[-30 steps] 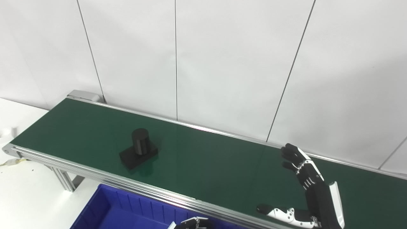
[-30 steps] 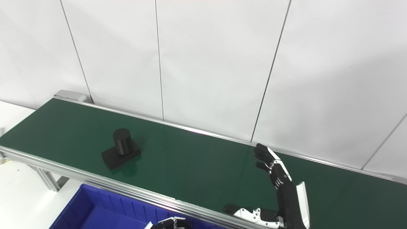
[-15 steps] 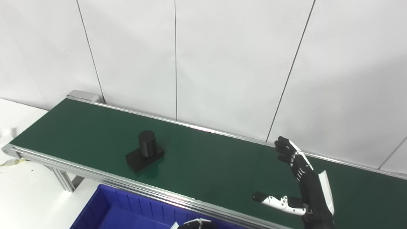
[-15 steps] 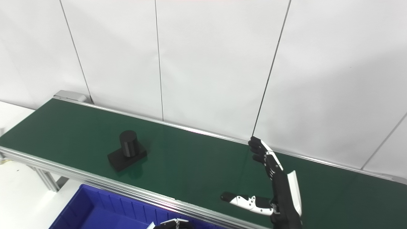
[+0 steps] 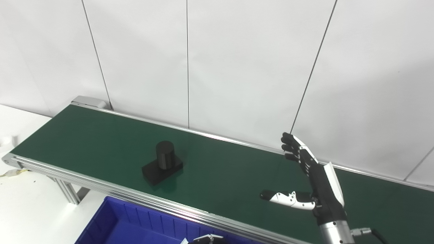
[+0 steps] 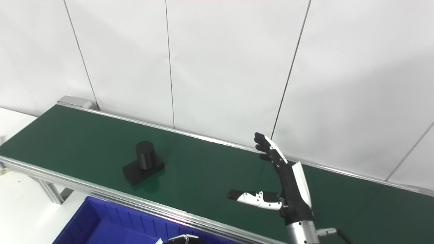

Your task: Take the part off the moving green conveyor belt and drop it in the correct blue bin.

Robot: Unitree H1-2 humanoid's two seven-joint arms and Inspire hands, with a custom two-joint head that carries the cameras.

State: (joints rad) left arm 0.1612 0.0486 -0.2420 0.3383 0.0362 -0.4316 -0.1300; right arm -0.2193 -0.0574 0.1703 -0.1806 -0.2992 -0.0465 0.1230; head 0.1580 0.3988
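Observation:
A black part [image 5: 162,163], a short cylinder standing on a flat square base, rides on the green conveyor belt [image 5: 88,135] left of centre. My right hand [image 5: 312,179] is raised over the belt well to the part's right, open, fingers stretched up and thumb pointing left toward the part; nothing is in it. Of my left hand [image 5: 206,239] only a sliver shows at the bottom edge, over the blue bin [image 5: 135,227]; its state is hidden.
The belt's silver near rail [image 5: 101,184] runs between the part and the blue bin below it. A white panelled wall [image 5: 237,67] stands right behind the belt. A white table surface [image 5: 20,200] lies at the left.
The part has travelled rightward along the belt. My right hand has risen and moved left and farther over the belt, still open.

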